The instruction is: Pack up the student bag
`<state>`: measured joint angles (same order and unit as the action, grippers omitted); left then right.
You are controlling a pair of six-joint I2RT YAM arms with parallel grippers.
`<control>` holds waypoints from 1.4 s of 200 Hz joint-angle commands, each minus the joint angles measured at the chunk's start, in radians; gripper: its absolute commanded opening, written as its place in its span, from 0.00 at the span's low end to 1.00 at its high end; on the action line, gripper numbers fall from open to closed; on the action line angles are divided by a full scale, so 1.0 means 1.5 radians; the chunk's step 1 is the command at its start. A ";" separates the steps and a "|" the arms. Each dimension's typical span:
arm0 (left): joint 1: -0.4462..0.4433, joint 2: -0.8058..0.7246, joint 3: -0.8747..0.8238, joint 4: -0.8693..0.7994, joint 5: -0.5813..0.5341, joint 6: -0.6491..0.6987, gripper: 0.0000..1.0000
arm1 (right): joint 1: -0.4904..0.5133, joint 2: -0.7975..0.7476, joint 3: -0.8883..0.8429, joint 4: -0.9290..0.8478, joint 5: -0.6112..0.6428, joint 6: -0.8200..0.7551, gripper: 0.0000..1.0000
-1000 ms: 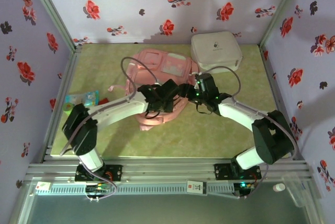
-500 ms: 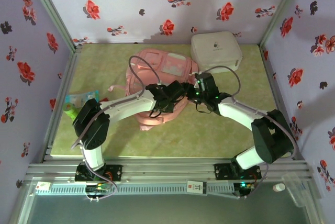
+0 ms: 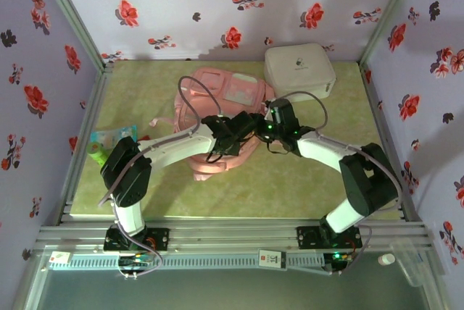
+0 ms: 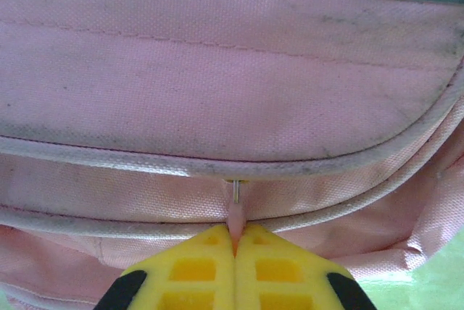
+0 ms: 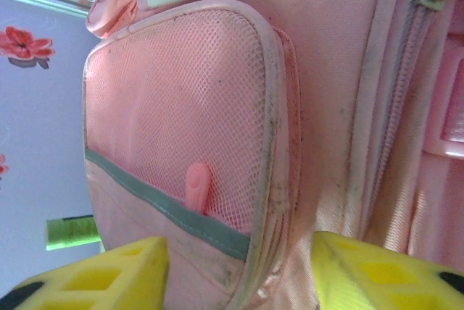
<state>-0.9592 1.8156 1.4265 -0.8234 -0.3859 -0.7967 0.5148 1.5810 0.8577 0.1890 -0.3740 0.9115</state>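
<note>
The left hand (image 4: pixel 235 241) is clenched: its yellow fingertips (image 4: pixel 196 270) meet on the pink zipper pull (image 4: pixel 235 217), which hangs by a small metal link (image 4: pixel 237 190) from the zip line under a piped seam of the student bag (image 3: pixel 217 89). The right hand (image 5: pixel 239 274) is released, its two yellow fingers (image 5: pixel 109 277) spread apart on either side of the bottom edge of the bag's mesh side pocket (image 5: pixel 181 107); whether they touch the fabric cannot be told. A grey-green band (image 5: pixel 170 212) crosses that pocket, and a small pink tab (image 5: pixel 197 187) lies on the mesh above it. From above, both hands meet over the near right part of the pink bag, which lies flat in the middle of the table (image 3: pixel 312 183), toward its far edge. A white rounded hard case (image 3: pixel 299 69) sits in the far right corner, just beside the bag. A colourful packet (image 3: pixel 116 136) and a green item (image 3: pixel 94 153) lie at the left edge.
</note>
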 commanded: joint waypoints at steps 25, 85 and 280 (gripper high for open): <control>0.009 -0.046 -0.006 -0.014 -0.030 0.029 0.00 | -0.005 0.052 0.055 -0.013 -0.011 0.013 0.31; 0.067 -0.109 -0.083 -0.049 -0.066 0.062 0.00 | -0.007 0.033 0.091 -0.151 0.115 -0.071 0.12; 0.053 -0.130 -0.125 0.116 0.085 0.197 0.00 | -0.077 -0.051 0.055 -0.131 0.057 0.027 0.54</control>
<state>-0.8734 1.6100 1.2022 -0.6754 -0.2783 -0.5224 0.3927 1.5631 1.0039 -0.0494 -0.2810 0.8249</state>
